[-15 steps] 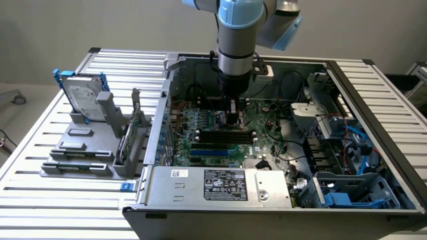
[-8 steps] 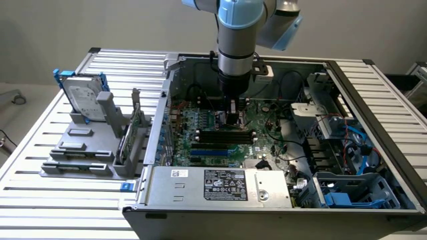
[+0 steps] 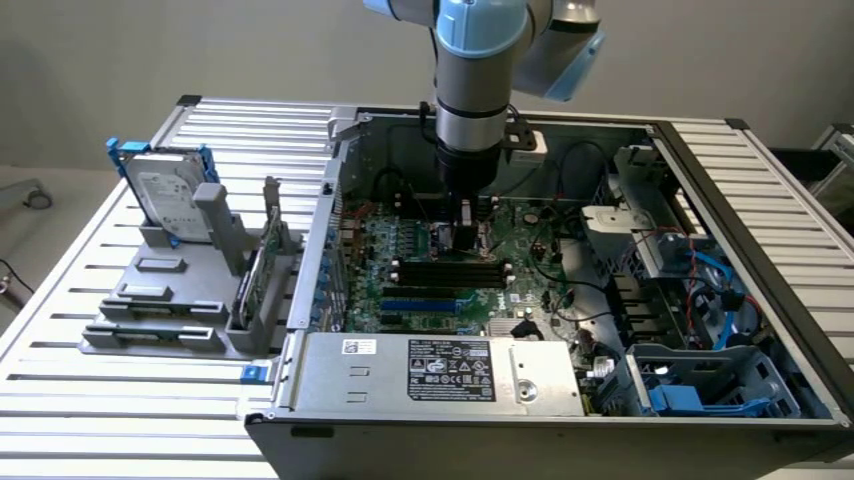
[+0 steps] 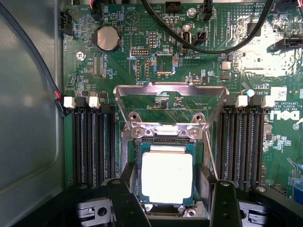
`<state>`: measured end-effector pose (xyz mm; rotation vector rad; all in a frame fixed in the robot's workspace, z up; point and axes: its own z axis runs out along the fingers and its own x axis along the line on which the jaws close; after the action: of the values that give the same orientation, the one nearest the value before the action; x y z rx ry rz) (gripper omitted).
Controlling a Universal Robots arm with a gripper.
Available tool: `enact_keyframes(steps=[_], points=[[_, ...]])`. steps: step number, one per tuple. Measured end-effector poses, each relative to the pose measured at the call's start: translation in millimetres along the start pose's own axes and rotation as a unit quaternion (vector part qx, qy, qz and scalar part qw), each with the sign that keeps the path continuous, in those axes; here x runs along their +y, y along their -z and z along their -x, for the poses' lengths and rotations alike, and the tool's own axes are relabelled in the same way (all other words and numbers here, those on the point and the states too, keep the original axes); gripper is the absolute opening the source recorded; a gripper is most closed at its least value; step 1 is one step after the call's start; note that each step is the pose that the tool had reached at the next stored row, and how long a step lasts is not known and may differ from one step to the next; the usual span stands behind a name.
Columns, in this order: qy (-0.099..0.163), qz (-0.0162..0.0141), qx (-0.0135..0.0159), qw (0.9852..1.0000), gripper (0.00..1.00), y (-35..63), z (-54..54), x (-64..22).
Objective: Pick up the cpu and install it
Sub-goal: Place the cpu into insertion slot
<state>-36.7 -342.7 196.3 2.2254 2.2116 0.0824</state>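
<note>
The cpu [image 4: 166, 177], a small square chip with a pale silvery top, lies flat in the dark socket [image 4: 136, 156] on the green motherboard [image 4: 118, 71]. The socket's metal load frame [image 4: 170, 87] is swung up and open beyond it. My gripper [image 4: 170, 203] hangs directly over the chip, its two black fingers [image 4: 124, 198] spread on either side, and a gap shows between the chip and one of them. In the exterior view, the gripper [image 3: 467, 235] reaches down into the open computer case [image 3: 320, 250] over the board.
Black memory slots [image 4: 92, 142] flank the socket on both sides, and black cables [image 4: 199, 45] arch over the board. A power supply [image 3: 441, 370] sits at the case front. Outside the case, a grey holder [image 3: 160, 300] carries a hard drive [image 3: 171, 195].
</note>
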Motion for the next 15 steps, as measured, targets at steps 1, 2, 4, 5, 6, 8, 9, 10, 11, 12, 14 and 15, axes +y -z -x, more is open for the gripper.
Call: enact_keyframes(steps=[1, 2, 4, 5, 6, 8, 9, 10, 11, 12, 14, 15], points=[[0.000, 0.0000, 0.0000, 1.0000, 0.62, 0.0, 0.0, 0.0], [0.000, 0.0000, 0.0000, 1.0000, 0.62, 0.0, 0.0, 0.0], [0.000, 0.0000, 0.0000, 1.0000, 0.62, 0.0, 0.0, 0.0], [0.000, 0.0000, 0.0000, 1.0000, 0.62, 0.0, 0.0, 0.0], [0.000, 0.0000, 0.0000, 1.0000, 0.62, 0.0, -0.1, 0.0], [0.000, 0.0000, 0.0000, 1.0000, 0.62, 0.0, -0.6, 0.0], [0.000, 0.0000, 0.0000, 1.0000, 0.62, 0.0, -0.7, 0.0], [0.000, 0.0000, 0.0000, 1.0000, 0.62, -0.1, -1.0, 0.0], [0.000, 0.0000, 0.0000, 1.0000, 0.62, -0.1, -1.2, 0.0], [0.000, 0.0000, 0.0000, 1.0000, 0.62, -0.1, -1.4, 0.0], [0.000, 0.0000, 0.0000, 1.0000, 0.62, -0.1, -1.8, 0.0], [0.000, 0.0000, 0.0000, 1.0000, 0.62, -0.1, -1.9, 0.0]])
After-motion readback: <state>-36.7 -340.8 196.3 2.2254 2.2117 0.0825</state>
